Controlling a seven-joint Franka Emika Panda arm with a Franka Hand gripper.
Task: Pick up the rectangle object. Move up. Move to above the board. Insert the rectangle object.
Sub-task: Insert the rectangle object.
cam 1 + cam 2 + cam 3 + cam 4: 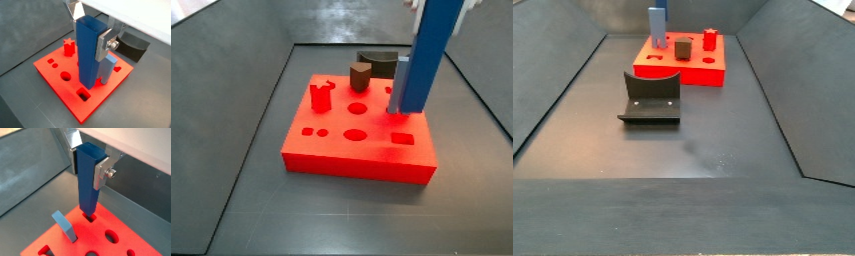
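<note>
My gripper (90, 31) is shut on the rectangle object (87, 52), a tall deep-blue bar held upright near its top between the silver fingers (103, 44). It shows the same way in both wrist views: gripper (87, 162), bar (87, 188). The bar's lower end hangs above the red board (57, 75), not yet at the dark hole opening (89, 219). In both side views the bar (422, 60) (657, 22) stands over the board (338, 150) (700, 72).
A paler grey-blue block (110, 66) stands in the board beside the bar. A red star-topped peg (69, 47) and a dark piece (362, 74) also stand in the board. The dark fixture (651, 97) sits on the floor. Grey bin walls (553, 70) surround everything.
</note>
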